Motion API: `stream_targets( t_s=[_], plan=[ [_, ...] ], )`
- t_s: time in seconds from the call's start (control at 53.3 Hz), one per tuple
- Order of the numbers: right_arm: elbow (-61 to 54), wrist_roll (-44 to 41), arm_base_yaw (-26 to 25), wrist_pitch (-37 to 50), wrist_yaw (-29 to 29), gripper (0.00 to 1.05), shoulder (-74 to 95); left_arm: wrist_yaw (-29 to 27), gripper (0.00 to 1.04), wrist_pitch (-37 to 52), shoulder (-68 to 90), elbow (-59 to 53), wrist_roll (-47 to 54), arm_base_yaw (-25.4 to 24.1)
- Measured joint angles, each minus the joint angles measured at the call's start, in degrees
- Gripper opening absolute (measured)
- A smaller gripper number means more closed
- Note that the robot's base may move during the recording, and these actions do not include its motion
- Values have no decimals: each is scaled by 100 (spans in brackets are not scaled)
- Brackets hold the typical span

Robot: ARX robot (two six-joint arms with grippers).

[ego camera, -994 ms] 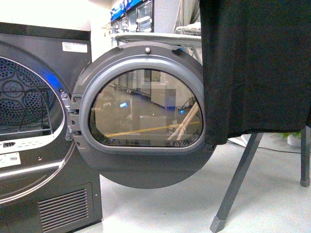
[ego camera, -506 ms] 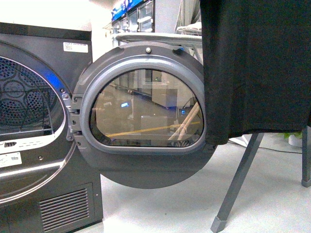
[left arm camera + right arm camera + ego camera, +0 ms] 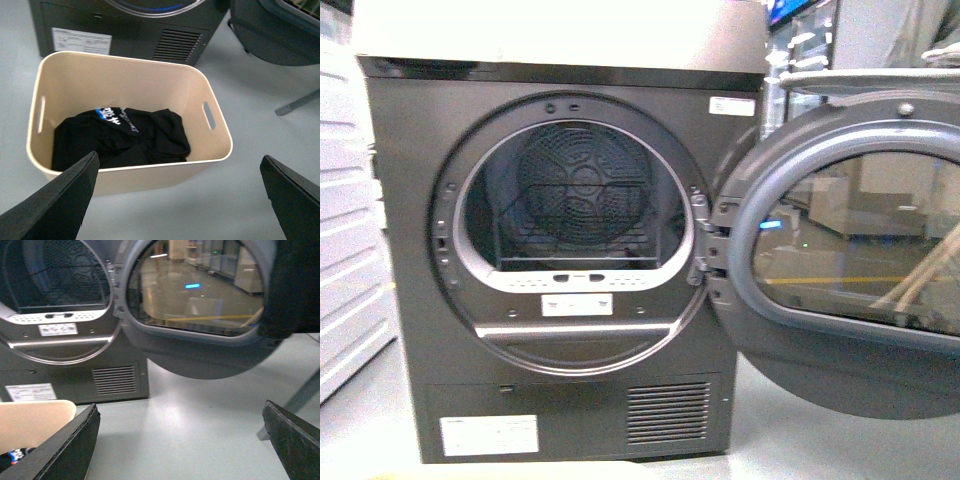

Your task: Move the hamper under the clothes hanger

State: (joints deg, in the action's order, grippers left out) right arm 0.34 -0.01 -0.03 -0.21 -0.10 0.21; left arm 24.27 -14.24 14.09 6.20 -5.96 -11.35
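Left gripper (image 3: pixel 178 157), right gripper (image 3: pixel 180 405): jaws wide open. Hamper (image 3: pixel 125 82) holds black shirt (image 3: pixel 135 142), print unreadable. Dryer (image 3: pixel 405 220) sticker (image 3: pixel 488 435), front view lower left, illegible.

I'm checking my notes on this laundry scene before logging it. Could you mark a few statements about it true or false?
1. The dryer door is shut. False: it stands swung open.
2. The hamper holds black clothing. True.
3. The left fingers clamp the hamper's rim. False: they are spread apart, gripping nothing.
4. The hamper sits on the floor in front of the dryer. True.
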Motion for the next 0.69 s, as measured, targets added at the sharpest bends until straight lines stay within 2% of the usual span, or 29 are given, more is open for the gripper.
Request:
stream_targets(
  t_s=[0.657,0.694],
  plan=[
    [0,2,2,0,0,97,0,0,98,-2,-9,17,-2,-4],
    [0,0,2,0,0,97,0,-162,98,-35,-11,28,-22,39]
  ],
)
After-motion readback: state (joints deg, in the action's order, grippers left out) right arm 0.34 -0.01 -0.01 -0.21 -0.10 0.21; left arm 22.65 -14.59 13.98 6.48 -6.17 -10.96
